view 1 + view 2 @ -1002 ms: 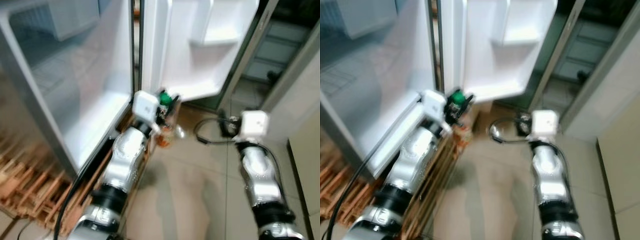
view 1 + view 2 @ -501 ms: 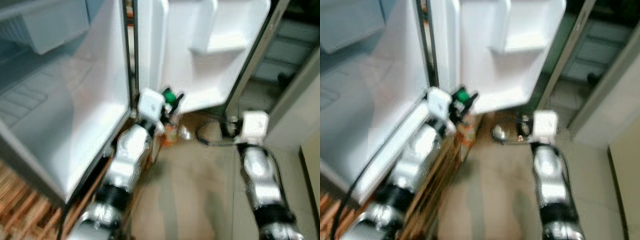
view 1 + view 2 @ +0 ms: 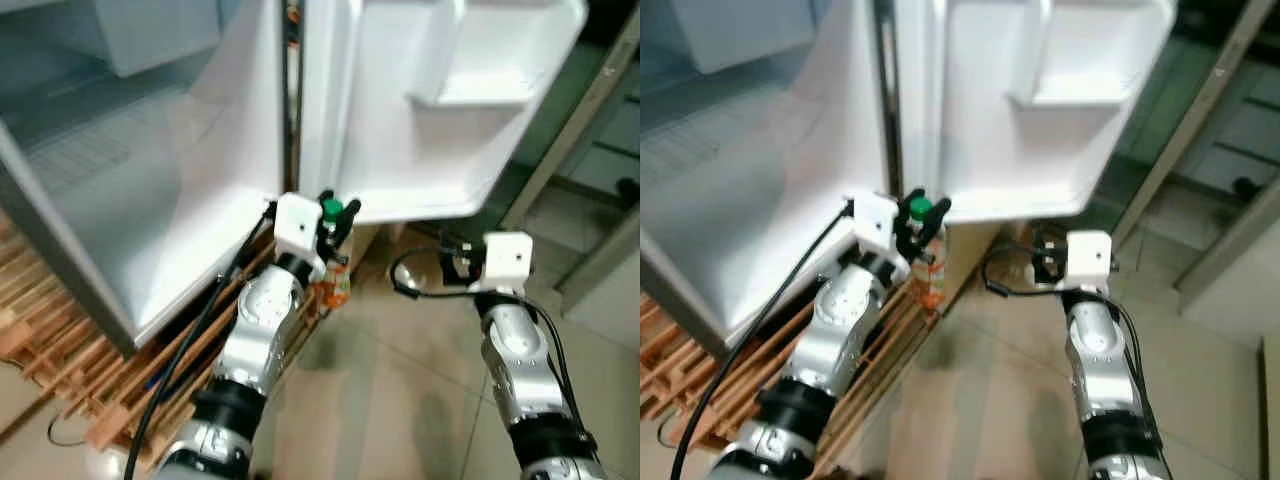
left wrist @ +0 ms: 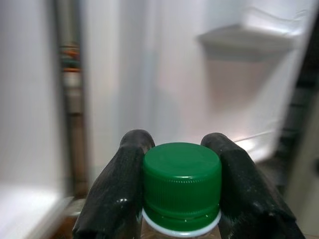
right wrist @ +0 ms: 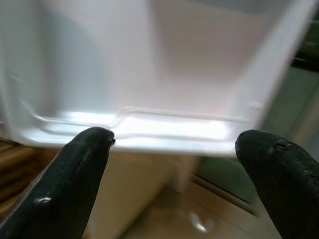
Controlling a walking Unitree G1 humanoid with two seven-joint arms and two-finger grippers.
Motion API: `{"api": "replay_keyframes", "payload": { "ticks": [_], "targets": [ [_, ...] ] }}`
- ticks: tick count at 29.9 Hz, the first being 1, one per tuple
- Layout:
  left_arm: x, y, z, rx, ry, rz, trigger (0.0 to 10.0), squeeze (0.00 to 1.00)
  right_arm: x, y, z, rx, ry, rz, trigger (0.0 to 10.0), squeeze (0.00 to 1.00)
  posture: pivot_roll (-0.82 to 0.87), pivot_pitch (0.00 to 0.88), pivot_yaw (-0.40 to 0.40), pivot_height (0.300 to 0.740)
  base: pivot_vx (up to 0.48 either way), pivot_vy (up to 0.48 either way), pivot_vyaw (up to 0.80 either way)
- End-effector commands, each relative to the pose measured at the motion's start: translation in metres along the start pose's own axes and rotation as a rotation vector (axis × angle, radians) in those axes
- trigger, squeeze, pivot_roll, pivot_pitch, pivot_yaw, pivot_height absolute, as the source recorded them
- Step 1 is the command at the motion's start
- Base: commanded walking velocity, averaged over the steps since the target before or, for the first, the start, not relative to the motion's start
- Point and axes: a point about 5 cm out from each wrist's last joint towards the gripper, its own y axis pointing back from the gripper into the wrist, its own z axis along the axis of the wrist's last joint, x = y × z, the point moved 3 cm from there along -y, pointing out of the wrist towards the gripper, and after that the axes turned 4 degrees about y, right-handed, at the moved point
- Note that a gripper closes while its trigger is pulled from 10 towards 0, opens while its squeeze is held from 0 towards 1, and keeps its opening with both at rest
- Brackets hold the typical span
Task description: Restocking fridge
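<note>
A clear bottle (image 3: 338,285) with a green cap (image 4: 182,174) and an orange label hangs upright just below the bottom edge of the open fridge door (image 3: 440,130). My left gripper (image 4: 182,186) is shut on the bottle's neck, with a black finger (image 4: 117,194) on each side of the cap. To the right, my right gripper (image 5: 174,149) is held at about the same height. It is open and empty, and faces the door's lower edge. The fridge compartment (image 3: 130,170) stands open to the left of the bottle.
A door bin (image 3: 480,85) juts from the inside of the fridge door. A wooden pallet (image 3: 60,370) lies under the fridge at the left, with black cables (image 3: 190,340) trailing over it. The tiled floor (image 3: 390,400) stretches ahead, and a doorway frame (image 3: 570,130) stands at the right.
The whole picture has shifted and sharpened as the camera moved. The bottle stays in my left gripper under the door's edge. Both arms keep their pose.
</note>
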Motion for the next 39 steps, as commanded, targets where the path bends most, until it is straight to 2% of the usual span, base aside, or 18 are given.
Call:
{"api": "replay_keyframes", "payload": {
  "ticks": [1,5,8,10,14,17,25,34,39],
  "targets": [
    [-0.01,-0.007,0.009,-0.029,-0.014,-0.029,10.0,0.0,-0.009,-0.002,0.004,-0.006,0.026,-0.015,10.0,0.0,-0.06,0.0,-0.049,0.74,0.0,-0.472,0.72],
    [-0.008,-0.008,0.009,-0.027,-0.03,-0.031,10.0,0.0,-0.005,-0.002,0.003,-0.002,0.02,-0.005,10.0,0.0,-0.05,0.0,-0.058,0.74,0.0,-0.472,0.7],
    [-0.003,-0.012,0.011,-0.025,-0.027,-0.04,10.0,0.0,0.004,-0.004,0.001,0.004,0.002,0.015,10.0,0.0,-0.04,0.0,-0.063,0.74,0.0,-0.244,0.56],
    [-0.003,-0.015,0.018,-0.048,-0.029,-0.05,10.0,0.0,0.005,-0.006,0.007,-0.019,-0.002,0.031,10.0,0.0,-0.05,0.0,-0.06,0.74,0.0,0.0,0.0],
    [-0.005,-0.016,0.021,-0.065,-0.042,-0.082,10.0,0.0,0.003,-0.007,0.008,-0.026,0.003,0.025,10.0,0.0,-0.05,0.0,-0.042,0.74,0.0,0.0,0.0],
    [-0.011,-0.018,0.023,-0.072,-0.023,-0.125,10.0,0.0,-0.007,-0.009,0.005,-0.018,-0.019,-0.03,10.0,0.0,-0.04,0.0,-0.018,0.74,0.0,0.0,0.0],
    [-0.019,-0.022,0.03,-0.093,-0.072,-0.206,10.0,0.0,0.005,-0.011,0.01,-0.047,-0.03,-0.021,10.0,0.0,-0.05,0.0,0.02,0.74,0.448,0.0,0.0],
    [-0.011,-0.025,0.04,-0.127,-0.078,-0.189,10.0,0.0,0.005,-0.01,0.004,-0.029,-0.019,-0.003,10.0,0.0,-0.03,0.0,-0.001,0.74,0.48,0.0,0.0],
    [-0.01,-0.026,0.047,-0.149,-0.08,-0.194,10.0,0.0,0.008,-0.013,0.009,-0.05,-0.018,0.011,10.0,0.0,-0.04,0.0,0.01,0.74,0.48,0.0,0.0]
  ]
}}
